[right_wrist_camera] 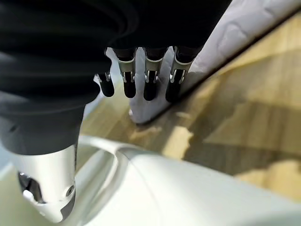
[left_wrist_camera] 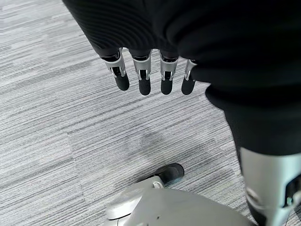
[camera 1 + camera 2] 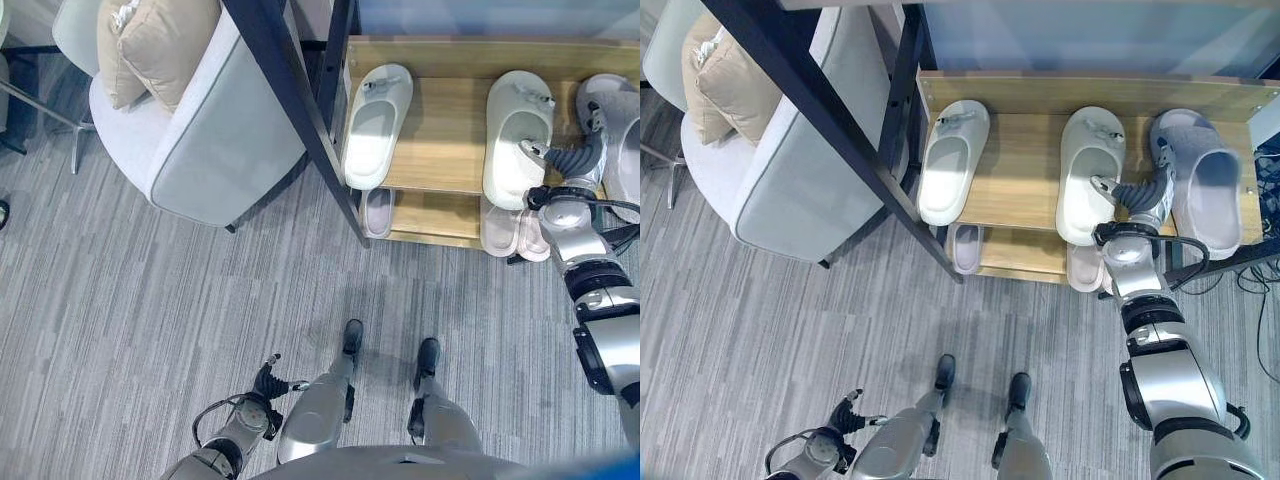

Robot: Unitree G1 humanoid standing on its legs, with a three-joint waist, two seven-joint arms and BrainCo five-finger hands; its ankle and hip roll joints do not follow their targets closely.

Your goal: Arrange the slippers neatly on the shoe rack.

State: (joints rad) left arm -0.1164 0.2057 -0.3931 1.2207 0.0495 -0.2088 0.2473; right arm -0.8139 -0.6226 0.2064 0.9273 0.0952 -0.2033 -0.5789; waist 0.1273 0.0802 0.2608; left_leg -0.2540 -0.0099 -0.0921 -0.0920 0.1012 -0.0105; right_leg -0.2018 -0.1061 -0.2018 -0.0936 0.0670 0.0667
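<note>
A: What's nearest the robot?
B: The left hand (image 3: 268, 383), low by its side above the grey carpet (image 3: 130, 320). Its wrist view has the fingers (image 2: 142, 81) hanging straight down with nothing in them, so it is open and idle.

A: And further out?
B: The right hand (image 3: 1132, 195) is up at the wooden shoe rack (image 3: 1020, 170), between a pale green slipper (image 3: 1087, 170) and a grey slipper (image 3: 1205, 180) on the top shelf. Its thumb lies across the pale green one's side edge while the fingers (image 1: 149, 80) point forward, loose and only slightly bent, their tips beside the grey one's sole. I see it moving there relaxed, not clasped round either.

A: Any more footwear?
B: A second pale green slipper (image 3: 376, 125) sits at the left end of the top shelf, well apart from its mate. Three pinkish slippers peek out on the lower shelf: one (image 3: 377, 212) under the left green one, two (image 3: 1084, 268) under the right green one.

A: What's beyond, to the left?
B: A dark metal post (image 3: 290, 90) slanting by the rack, then a light grey armchair (image 3: 205, 140) with a beige cushion (image 3: 150, 45) on it
</note>
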